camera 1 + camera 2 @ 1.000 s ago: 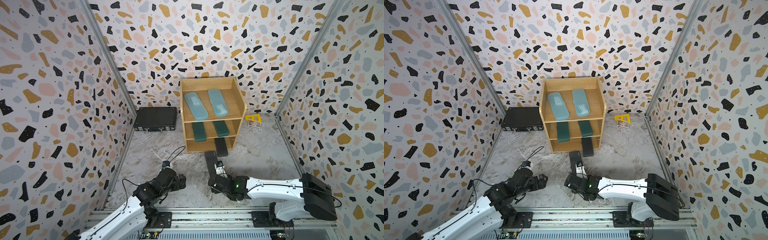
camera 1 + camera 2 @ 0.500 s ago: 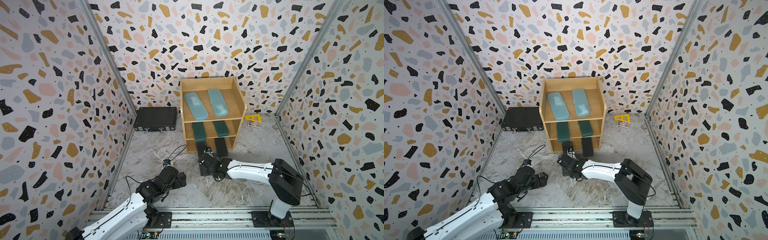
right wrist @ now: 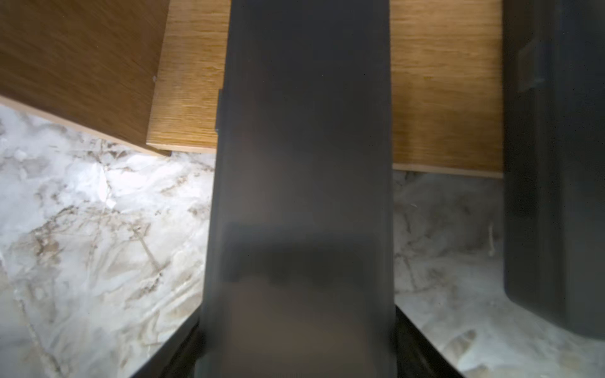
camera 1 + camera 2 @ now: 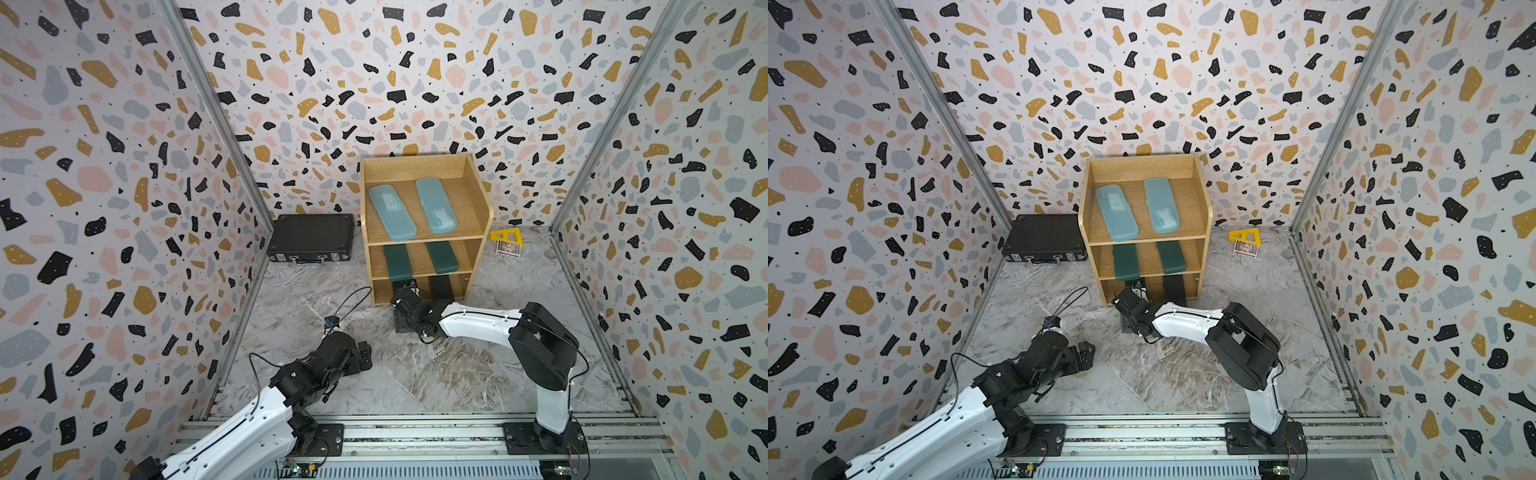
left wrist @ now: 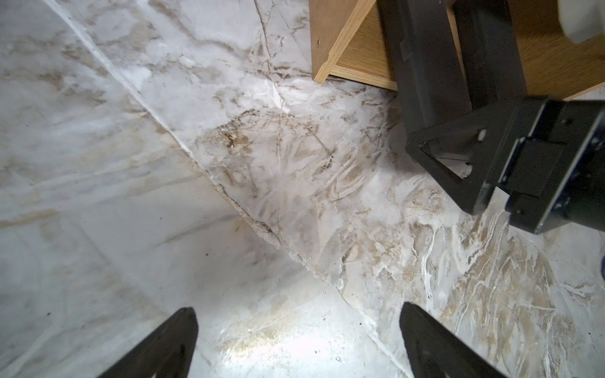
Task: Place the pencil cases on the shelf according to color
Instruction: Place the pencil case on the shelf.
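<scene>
The wooden shelf (image 4: 478,208) (image 4: 1200,208) stands at the back. Its top tier holds two light-blue pencil cases (image 4: 392,212) (image 4: 436,204), its middle tier two dark green ones (image 4: 398,264) (image 4: 442,257). One black case (image 4: 442,286) (image 3: 556,163) lies in the bottom tier, sticking out in front. My right gripper (image 4: 402,308) (image 3: 296,343) is shut on the other black case (image 3: 301,163) (image 5: 425,65), whose far end reaches into the bottom tier beside the first. My left gripper (image 4: 365,353) (image 5: 294,327) hangs open over bare floor, nothing between its fingers.
A large black briefcase (image 4: 311,237) lies left of the shelf against the back wall. A yellow triangular ruler (image 4: 505,235) and a small card (image 4: 508,248) lie right of it. Patterned walls close in on three sides, and a rail (image 4: 415,432) runs along the front.
My right arm has stretched forward and carried the black case from mid-floor to the shelf, its far end now in the bottom tier. The left arm has barely shifted.
</scene>
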Motion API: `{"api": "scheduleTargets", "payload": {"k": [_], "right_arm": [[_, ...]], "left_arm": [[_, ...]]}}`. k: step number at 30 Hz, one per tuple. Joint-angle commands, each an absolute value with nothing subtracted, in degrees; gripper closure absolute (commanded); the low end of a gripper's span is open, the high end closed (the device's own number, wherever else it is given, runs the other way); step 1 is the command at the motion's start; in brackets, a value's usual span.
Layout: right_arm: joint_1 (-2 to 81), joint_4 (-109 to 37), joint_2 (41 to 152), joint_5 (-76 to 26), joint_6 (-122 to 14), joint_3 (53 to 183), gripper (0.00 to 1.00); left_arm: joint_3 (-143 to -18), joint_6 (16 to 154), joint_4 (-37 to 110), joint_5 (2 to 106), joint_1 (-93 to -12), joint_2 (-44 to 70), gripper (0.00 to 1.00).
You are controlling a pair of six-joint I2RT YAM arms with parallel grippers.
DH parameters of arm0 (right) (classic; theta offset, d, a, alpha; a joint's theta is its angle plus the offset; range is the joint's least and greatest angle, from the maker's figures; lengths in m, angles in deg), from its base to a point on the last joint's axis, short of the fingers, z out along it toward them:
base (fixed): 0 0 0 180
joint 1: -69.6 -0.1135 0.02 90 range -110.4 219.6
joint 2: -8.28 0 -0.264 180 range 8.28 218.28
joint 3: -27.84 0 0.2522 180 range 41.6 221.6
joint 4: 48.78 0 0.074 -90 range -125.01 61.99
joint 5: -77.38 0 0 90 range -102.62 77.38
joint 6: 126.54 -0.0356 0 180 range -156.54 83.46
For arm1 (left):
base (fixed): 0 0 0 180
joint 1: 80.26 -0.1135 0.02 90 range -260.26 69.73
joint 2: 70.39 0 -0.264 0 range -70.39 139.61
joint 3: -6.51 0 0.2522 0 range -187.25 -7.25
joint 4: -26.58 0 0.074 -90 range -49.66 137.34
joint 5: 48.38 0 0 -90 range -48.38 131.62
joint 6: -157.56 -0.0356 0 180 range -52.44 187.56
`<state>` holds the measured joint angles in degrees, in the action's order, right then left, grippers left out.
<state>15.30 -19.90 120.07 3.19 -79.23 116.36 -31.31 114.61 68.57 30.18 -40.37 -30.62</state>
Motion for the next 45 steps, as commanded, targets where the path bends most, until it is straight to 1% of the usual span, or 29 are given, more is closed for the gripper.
{"api": "scheduleTargets", "payload": {"k": [1,3,5,7,9,14,15,16,18,26,31,33,36,39,41,45], "right_arm": [[15.90,-19.50,120.36,3.71,-78.33,119.16,0.74],[16.10,-19.41,121.01,3.74,-78.13,120.04,0.70],[16.22,-19.20,121.63,3.84,-77.96,120.76,0.60],[16.38,-19.12,122.10,3.73,-77.78,121.37,0.44],[16.47,-19.15,122.02,3.54,-77.88,121.34,0.34],[16.36,-21.58,119.17,2.72,-78.30,118.16,0.17],[16.35,-22.72,118.16,2.23,-78.09,116.97,0.13],[16.38,-23.61,116.96,1.77,-77.79,115.89,0.05],[16.37,-23.95,114.87,1.53,-77.56,114.38,0.00],[16.35,-21.11,106.76,2.44,-76.44,110.46,0.00],[15.65,-21.05,102.05,2.36,-76.64,105.78,0.00],[15.40,-21.73,100.20,2.18,-76.93,103.60,0.02],[14.86,-23.01,97.82,1.41,-77.15,100.24,0.08],[14.24,-25.30,96.42,0.41,-77.73,97.26,0.17],[14.04,-26.83,96.96,-0.96,-78.17,96.14,0.27],[13.88,-30.90,100.57,-3.73,-79.79,95.23,0.50]], "left_arm": [[-32.87,113.32,67.15,28.54,-40.96,-31.01,0.00],[-32.66,113.29,67.19,28.43,-41.11,-31.01,0.00],[-32.49,113.30,67.08,28.34,-41.31,-31.10,0.00],[-32.31,113.24,66.98,28.26,-41.42,-31.06,0.00],[-32.13,113.30,67.06,28.11,-41.60,-31.06,0.00],[-31.43,113.53,67.36,28.11,-41.59,-31.61,0.00],[-31.35,113.64,67.54,28.11,-41.59,-31.79,0.00],[-31.33,113.77,67.76,28.22,-41.63,-32.04,0.00],[-31.25,113.88,68.14,28.32,-41.66,-32.55,0.00],[-31.51,114.00,71.61,27.29,-41.64,-35.76,0.00],[-31.62,114.93,74.09,25.65,-41.68,-38.34,0.00],[-31.42,115.02,74.67,25.37,-41.68,-38.95,0.00],[-31.25,115.11,74.98,25.26,-41.67,-39.32,0.00],[-30.73,115.11,74.72,24.77,-41.67,-39.22,0.00],[-30.63,115.11,74.71,24.40,-41.60,-39.19,0.00],[-30.85,115.12,74.41,24.39,-41.62,-39.17,0.00]]}}
